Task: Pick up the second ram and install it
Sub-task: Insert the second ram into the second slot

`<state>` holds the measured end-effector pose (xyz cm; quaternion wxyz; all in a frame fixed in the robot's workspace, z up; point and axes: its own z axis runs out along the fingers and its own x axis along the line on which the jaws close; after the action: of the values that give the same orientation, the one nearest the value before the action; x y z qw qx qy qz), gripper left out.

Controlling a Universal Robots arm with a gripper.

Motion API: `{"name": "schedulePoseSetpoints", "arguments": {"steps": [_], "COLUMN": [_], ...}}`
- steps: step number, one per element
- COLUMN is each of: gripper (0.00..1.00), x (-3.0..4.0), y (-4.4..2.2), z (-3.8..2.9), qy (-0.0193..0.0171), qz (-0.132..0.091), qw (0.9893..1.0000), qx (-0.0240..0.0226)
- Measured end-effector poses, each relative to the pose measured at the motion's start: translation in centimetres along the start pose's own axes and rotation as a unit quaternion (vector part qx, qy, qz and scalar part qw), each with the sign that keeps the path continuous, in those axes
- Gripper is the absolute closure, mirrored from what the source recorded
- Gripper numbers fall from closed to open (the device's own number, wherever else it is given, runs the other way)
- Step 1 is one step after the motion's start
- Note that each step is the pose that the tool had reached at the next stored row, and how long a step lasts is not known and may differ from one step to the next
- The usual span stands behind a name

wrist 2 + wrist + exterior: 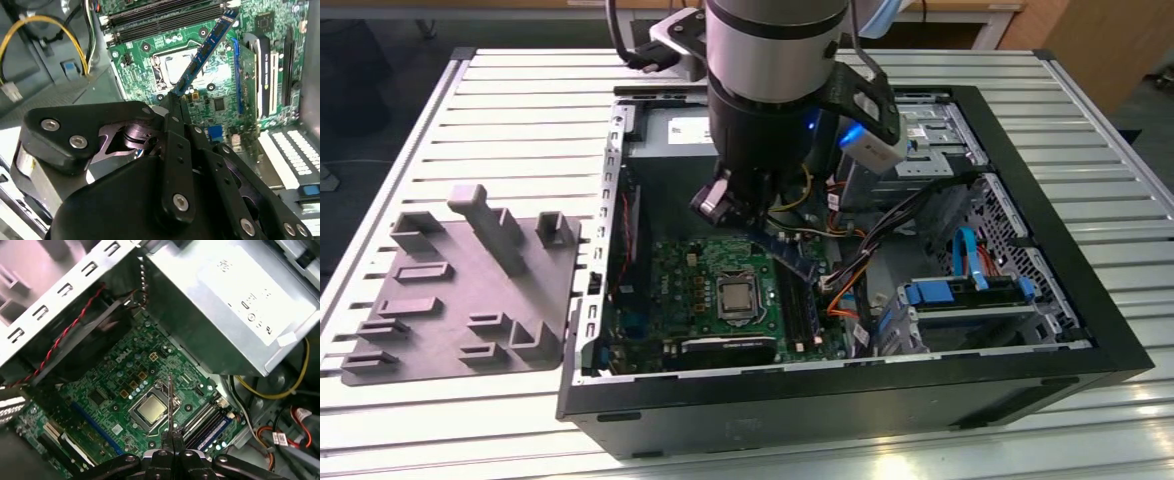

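Shut tight, the black two-finger gripper [736, 222] pinches the slim blue-green second ram [790, 258] by one end in the exterior view, slanting above the green motherboard [680, 265]. In the second wrist view its long axis runs from the fingertips toward the black memory slots [165, 17], unseated. In the first wrist view it shows edge-on over the silver processor [150, 410], slots just beside.

One arm [767, 60], cut off at the exterior view's top edge, hiding part of the motherboard [694, 272]. One end of the second ram [205, 50] hidden inside the gripper [176, 102].
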<state>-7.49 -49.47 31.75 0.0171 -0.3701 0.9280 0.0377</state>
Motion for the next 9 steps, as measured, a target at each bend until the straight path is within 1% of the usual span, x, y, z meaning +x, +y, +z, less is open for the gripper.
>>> {"name": "schedulePoseSetpoints", "arguments": {"steps": [2, 5, 7, 9], "gripper": [0.88, 0.88, 0.88, 0.88], "x": [0.00, 0.00, 0.00, 0.00], "y": [0.00, 0.00, 0.00, 0.00], "z": [0.01, 0.05, 0.06, 0.09], "qy": [-0.0010, -0.0025, -0.0035, -0.0046], "qz": [0.018, 0.043, 0.061, 0.080], "qw": [0.9998, 0.9991, 0.9981, 0.9968], "qx": [0.0011, 0.0026, 0.0037, 0.0048]}}
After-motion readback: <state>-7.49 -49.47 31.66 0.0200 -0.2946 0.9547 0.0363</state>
